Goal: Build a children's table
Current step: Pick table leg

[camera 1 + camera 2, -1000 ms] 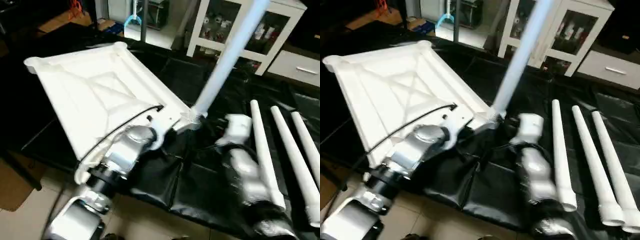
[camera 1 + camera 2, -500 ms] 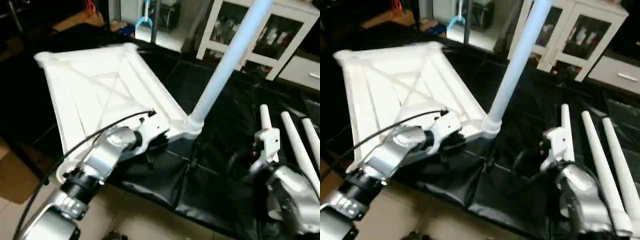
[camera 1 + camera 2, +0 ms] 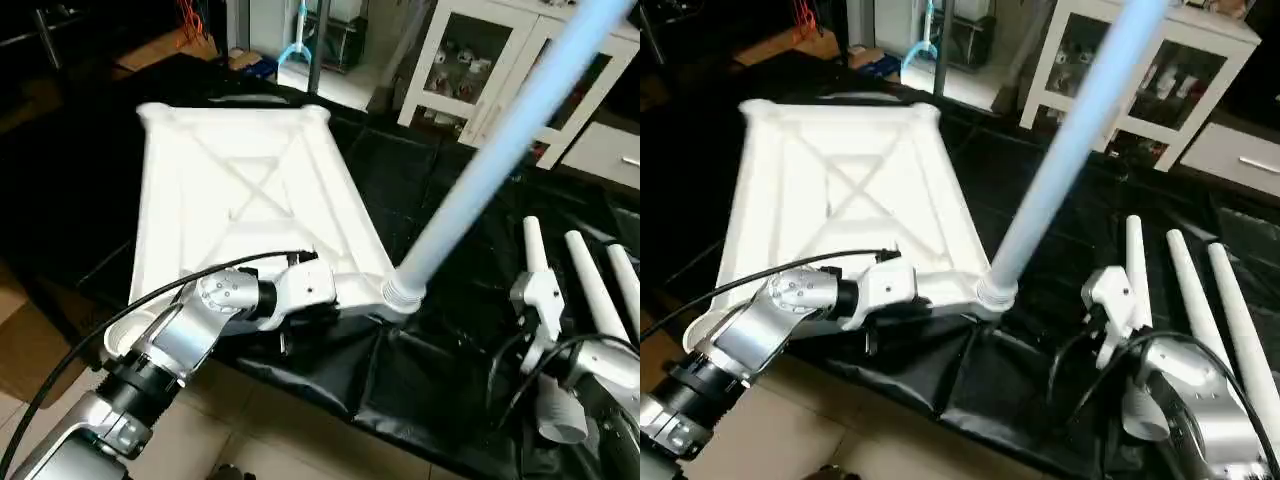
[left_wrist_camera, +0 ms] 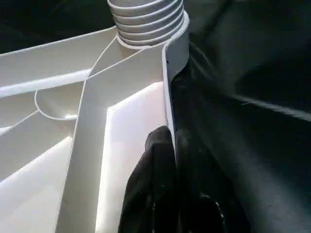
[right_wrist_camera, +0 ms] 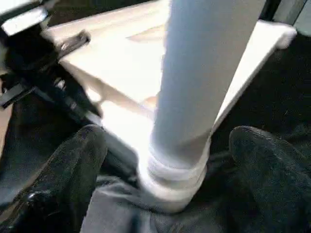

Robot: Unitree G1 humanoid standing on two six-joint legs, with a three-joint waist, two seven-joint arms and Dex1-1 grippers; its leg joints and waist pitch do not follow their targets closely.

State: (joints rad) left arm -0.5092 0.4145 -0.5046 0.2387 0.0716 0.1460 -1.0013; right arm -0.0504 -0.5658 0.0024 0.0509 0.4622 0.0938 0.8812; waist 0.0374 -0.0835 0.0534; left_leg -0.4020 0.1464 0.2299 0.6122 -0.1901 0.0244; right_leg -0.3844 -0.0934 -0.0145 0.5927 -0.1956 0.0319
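The children's table lies in parts on the black cover. Its white tabletop [image 3: 240, 190] rests upside down, X-ribs up. One white leg [image 3: 500, 140] stands in the near right corner socket [image 3: 400, 295] and leans up to the right. My left gripper [image 4: 167, 145] is shut on the tabletop's rim right beside that socket, one black finger [image 4: 155, 155] on each side of the wall. My right gripper [image 5: 167, 145] is open, with its fingers [image 5: 77, 155] standing wide on either side of the leg's ribbed base [image 5: 175, 174] without touching it. Three loose legs [image 3: 590, 280] lie at the right.
A white glass-door cabinet [image 3: 480, 60] stands behind the table at the back right. The black cover's front edge [image 3: 330, 390] drops to a tiled floor, with cardboard [image 3: 20, 330] at the left. A black cable [image 3: 100, 330] loops along my left forearm.
The view has swung and tilted. My right arm has turned and now reaches in to the leg at the socket, with its gripper still open. My left gripper has kept its hold on the rim.
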